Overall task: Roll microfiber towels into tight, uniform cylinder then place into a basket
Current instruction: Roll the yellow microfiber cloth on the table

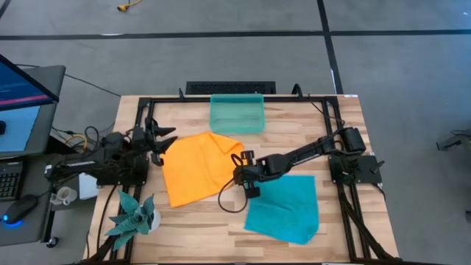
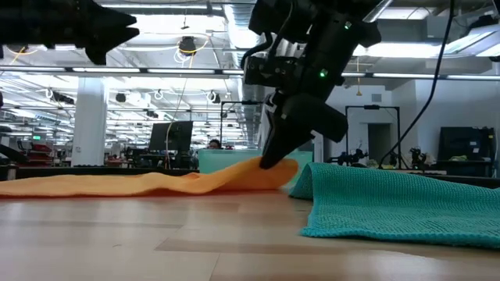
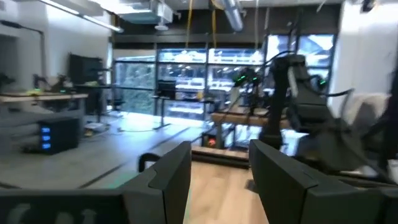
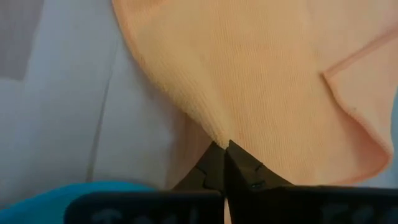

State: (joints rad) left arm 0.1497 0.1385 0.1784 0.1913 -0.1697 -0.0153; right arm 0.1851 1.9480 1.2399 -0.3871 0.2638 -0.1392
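Surface [image 1: 191, 221]: pale wood, edged by a black metal frame [image 1: 140, 110].

Orange towel [image 1: 199, 168]: largest cloth, spread left of the surface centre, mostly flat, one corner folded over near the basket. Its right edge, at 3 o'clock on the cloth, is lifted slightly where the right claw meets it; the low view shows that edge humped up under the claw.

Teal-blue towel [image 1: 285, 208]: lies flat at about 4 o'clock from the orange towel, toward the front right of the surface, apart from both claws, its near corner just beside the right claw.

Basket [image 1: 236, 115]: translucent sea-green, at 12 o'clock on the surface against the rear frame rail, just beyond the orange towel's folded corner. Whether cloth and basket touch is not clear from above.

Spiky teal plant [image 1: 131, 215]: at 7 o'clock on the surface, front left corner.

Right claw [image 1: 241, 172]: at the surface centre, tips down, pinched tight on the orange towel's right edge; the right wrist view shows the two fingers [image 4: 239, 165] meeting on a fold of the cloth.

Left claw [image 1: 166, 138]: at 9 o'clock, just off the orange towel's left corner, raised above the surface, parted, holding nothing.
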